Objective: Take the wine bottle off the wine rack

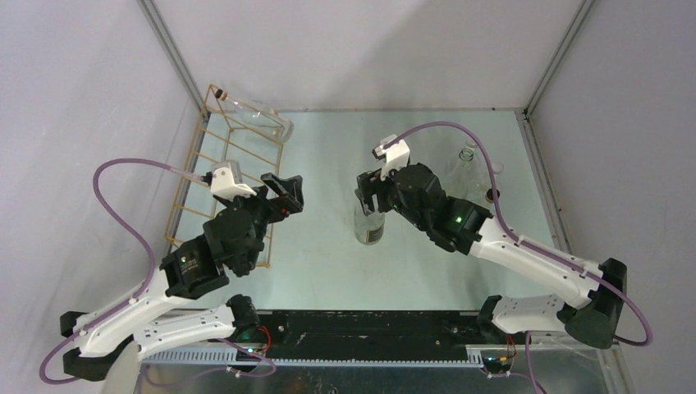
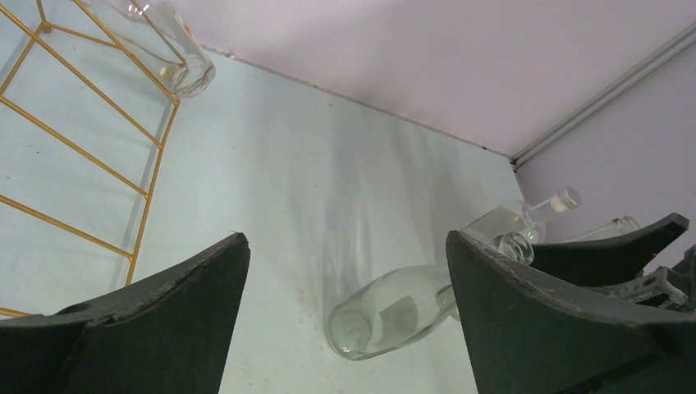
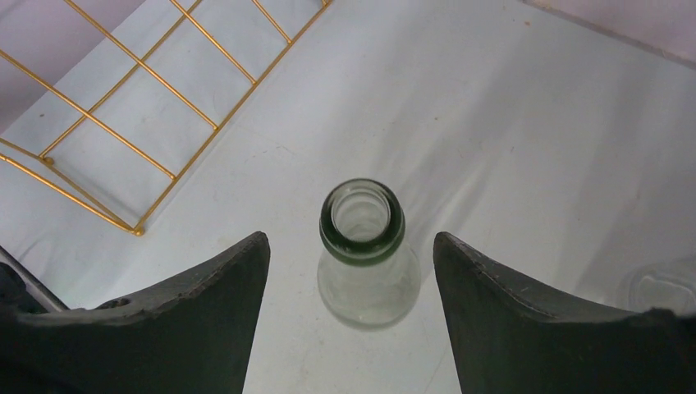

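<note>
Both arms match — the left arm (image 1: 139, 316) and right arm (image 1: 533, 250) have white lower links, chunky black joint housings and a tiny green LED (image 1: 185, 262) glowing on each. A purple cable (image 1: 111, 176) loops off each up to a white camera block (image 1: 226, 180) at the wrist. The fingers (image 2: 164, 328) are matte black, curved like fins, edges scuffed grey.

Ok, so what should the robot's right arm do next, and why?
Probably close the right gripper on the bottle. Its fingers are open on either side of the upright bottle, not touching it, and that bottle stands on the table, off the wine rack. A second bottle lies at the rack's far end.
</note>
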Motion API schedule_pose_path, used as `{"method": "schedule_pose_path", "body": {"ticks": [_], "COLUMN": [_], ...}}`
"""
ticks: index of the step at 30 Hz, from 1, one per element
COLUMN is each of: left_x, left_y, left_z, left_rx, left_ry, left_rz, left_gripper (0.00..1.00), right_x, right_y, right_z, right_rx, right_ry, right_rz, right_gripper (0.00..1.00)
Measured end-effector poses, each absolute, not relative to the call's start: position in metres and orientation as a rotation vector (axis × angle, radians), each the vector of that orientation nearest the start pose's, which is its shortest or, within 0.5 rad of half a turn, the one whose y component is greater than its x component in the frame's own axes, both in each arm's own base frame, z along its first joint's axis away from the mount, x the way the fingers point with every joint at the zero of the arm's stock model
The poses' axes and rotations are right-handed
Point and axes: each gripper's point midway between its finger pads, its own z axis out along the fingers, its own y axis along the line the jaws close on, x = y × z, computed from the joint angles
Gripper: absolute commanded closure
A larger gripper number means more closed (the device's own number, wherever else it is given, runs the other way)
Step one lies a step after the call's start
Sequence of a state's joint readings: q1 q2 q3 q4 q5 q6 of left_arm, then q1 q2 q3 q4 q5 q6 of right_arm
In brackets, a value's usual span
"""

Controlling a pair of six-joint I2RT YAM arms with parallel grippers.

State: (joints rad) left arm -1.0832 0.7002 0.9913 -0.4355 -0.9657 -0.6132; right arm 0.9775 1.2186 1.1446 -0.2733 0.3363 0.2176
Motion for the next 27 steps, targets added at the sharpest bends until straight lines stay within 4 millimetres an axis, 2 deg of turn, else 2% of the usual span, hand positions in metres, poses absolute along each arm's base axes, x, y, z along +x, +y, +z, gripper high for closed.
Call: {"method": "schedule_pose_path", "body": {"ticks": [8, 14, 19, 24, 27], "left_x": [0.219, 0.217, 0.214, 0.212, 0.212], "left_y": [-0.133, -0.126, -0.119, -0.114, -0.113], "left_z": [0.347, 0.349, 0.351, 0.348, 0.344], "left_rx": [-0.318, -0.339, -0.359, -0.384, -0.390], "left_ry": [1.650, 1.640, 1.631, 1.625, 1.631], "left_rz": [-0.449, -0.450, -0.459, -0.470, -0.466], "left_gripper": [0.04, 0.04, 0.04, 0.04, 0.04], "right_x": [0.277, 0.288, 0.290, 0.291, 0.293], "right_y": [0.307, 0.309, 0.311, 0.312, 0.313], "right_z": [0.273, 0.270, 0.274, 0.276, 0.277], "right_rx": [-0.501, -0.493, -0.493, -0.497, -0.512], "right_ry": [1.852, 1.843, 1.830, 1.824, 1.822], "right_rz": [0.461, 0.445, 0.446, 0.448, 0.437], "right_gripper": [0.31, 0.43, 0.57, 0.81, 0.92]}}
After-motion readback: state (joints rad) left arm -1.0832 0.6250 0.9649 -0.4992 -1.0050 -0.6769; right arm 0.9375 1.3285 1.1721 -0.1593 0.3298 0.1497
